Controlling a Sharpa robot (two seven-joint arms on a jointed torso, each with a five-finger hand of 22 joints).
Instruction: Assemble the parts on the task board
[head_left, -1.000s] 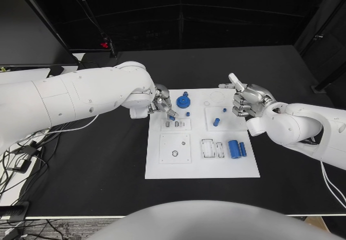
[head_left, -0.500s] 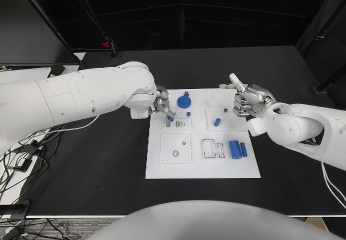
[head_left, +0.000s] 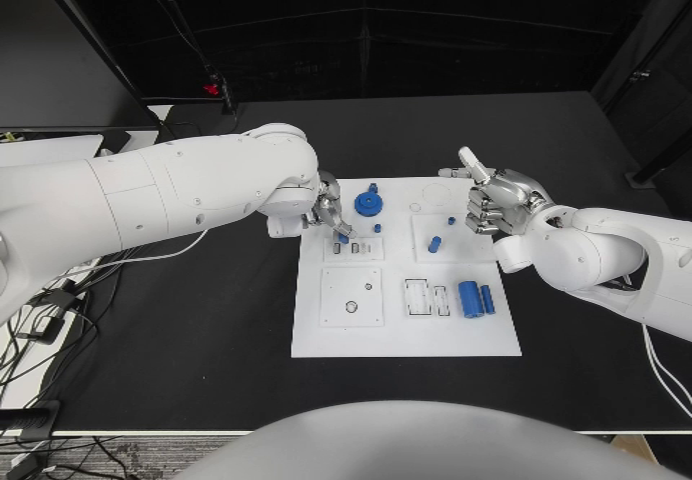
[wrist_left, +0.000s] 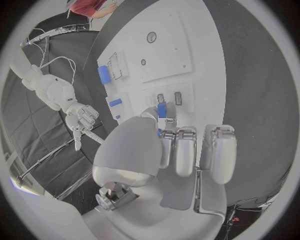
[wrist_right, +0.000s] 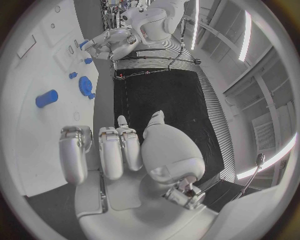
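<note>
The white task board (head_left: 404, 330) lies in the middle of the black table. My left hand (head_left: 323, 207) hovers over the board's far left corner and pinches a small blue peg (wrist_left: 162, 110) between thumb and finger, just above two small slots (head_left: 348, 247). A blue round disc part (head_left: 369, 203) stands beside that hand. My right hand (head_left: 498, 200) hangs over the board's far right edge, its fingers curled in on nothing and one finger pointing away. Short blue pegs (head_left: 433, 243) lie on the board near it. Two blue cylinders (head_left: 473, 298) rest at the board's right side.
Cables trail off the table's left edge (head_left: 43, 290). A white square plate with small holes (head_left: 352, 297) and a slotted frame (head_left: 424, 297) sit on the board's near half. Bare black tabletop (head_left: 173, 330) surrounds the board on both sides.
My left arm has swung slightly toward the board, and the hand with the blue peg has edged a little over the far left corner. The right hand has not moved.
</note>
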